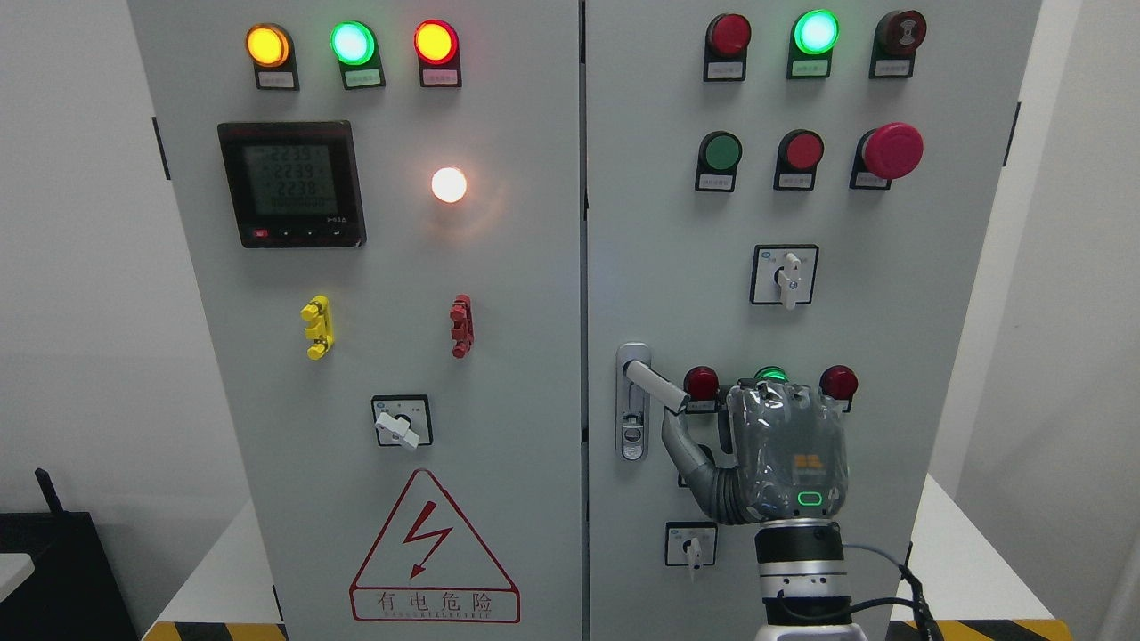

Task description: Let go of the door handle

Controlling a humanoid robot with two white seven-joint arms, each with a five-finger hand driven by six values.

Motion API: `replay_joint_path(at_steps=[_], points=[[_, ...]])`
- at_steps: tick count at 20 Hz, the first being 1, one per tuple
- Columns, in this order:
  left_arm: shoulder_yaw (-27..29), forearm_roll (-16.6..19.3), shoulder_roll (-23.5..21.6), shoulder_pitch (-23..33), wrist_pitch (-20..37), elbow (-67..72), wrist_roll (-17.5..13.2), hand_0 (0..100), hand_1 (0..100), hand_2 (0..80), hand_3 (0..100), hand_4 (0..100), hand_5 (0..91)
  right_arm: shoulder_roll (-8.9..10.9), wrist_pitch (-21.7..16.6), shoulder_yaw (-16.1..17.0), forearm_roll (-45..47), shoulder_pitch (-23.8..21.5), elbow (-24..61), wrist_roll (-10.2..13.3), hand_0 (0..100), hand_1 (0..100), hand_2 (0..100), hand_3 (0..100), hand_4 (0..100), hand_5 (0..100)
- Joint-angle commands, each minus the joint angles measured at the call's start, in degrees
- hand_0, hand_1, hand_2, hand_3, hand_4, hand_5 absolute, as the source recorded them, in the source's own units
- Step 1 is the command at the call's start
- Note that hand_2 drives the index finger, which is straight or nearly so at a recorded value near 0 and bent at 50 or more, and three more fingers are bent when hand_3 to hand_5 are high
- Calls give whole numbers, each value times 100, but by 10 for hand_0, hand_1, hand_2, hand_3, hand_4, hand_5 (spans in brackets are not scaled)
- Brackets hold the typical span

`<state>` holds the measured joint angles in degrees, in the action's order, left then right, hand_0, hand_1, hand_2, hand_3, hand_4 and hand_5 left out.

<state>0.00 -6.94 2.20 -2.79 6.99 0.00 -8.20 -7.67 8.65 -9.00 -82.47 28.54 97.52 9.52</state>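
Door handle (655, 385), short pale metal lever on grey cabinet (891, 294), right robot hand (784, 454) plastic-wrapped, thumb beneath it, fingers curled shut, gripping nothing.

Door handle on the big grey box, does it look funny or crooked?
Yes. The door handle sticks out slanting down to the right instead of lying along its plate, its tip by the right robot hand's thumb.

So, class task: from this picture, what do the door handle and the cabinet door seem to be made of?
Door handle: probably metal, satin silver; it shows a soft sheen on its lever and backplate.
Cabinet door: likely painted sheet metal, matte light grey; flat, even colour with diffuse lamp reflections.
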Motion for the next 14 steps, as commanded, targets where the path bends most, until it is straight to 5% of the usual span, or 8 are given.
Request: replay_joint_path(at_steps=[1, 14], points=[[62, 0, 0, -3, -5, 97, 2, 120, 389, 0, 0, 0, 0, 3, -3, 12, 12, 46, 4, -3, 453, 221, 1000, 1000, 933, 942], [62, 0, 0, -3, -5, 97, 2, 120, 389, 0, 0, 0, 0, 38, -3, 12, 20, 73, 4, -3, 454, 220, 1000, 1000, 933, 943]])
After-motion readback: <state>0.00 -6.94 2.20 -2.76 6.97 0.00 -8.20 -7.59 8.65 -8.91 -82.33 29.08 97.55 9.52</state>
